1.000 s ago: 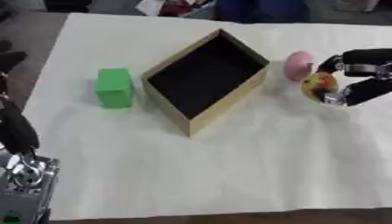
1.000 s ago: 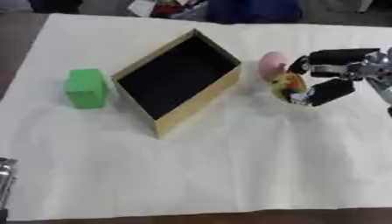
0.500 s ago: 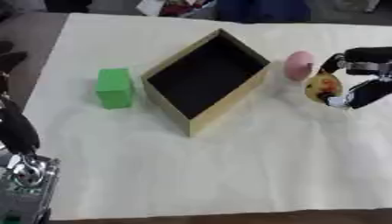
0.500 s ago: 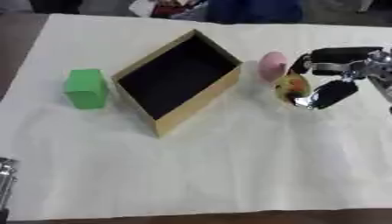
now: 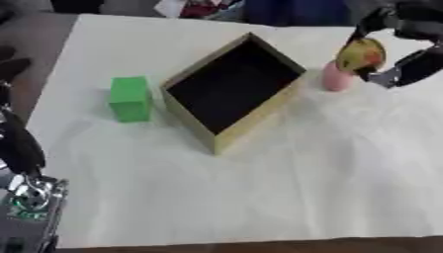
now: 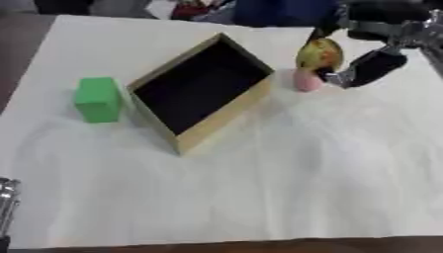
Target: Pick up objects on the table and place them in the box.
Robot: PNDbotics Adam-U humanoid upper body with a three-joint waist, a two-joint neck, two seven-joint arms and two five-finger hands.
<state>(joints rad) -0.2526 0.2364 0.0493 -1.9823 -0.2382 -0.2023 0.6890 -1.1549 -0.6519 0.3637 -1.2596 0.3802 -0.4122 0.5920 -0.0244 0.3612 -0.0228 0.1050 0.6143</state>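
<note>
1. The right hand (image 6: 368, 44) has its fingers curled round a yellow-red fruit (image 6: 318, 53), held in the air beside the box (image 6: 200, 89), above a pink egg (image 6: 304, 80). The grip looks like it catches only the fruit's edges, though blur hides the contact; a slip would drop it onto the cloth (image 6: 286, 173).
2. Released too early, the fruit could hit the box's near wall and bounce out, or knock the egg away.
3. The green block (image 6: 98, 99) sits left of the box, well clear of this move.
4. The left hand is partly in sight at the bottom left.
</note>
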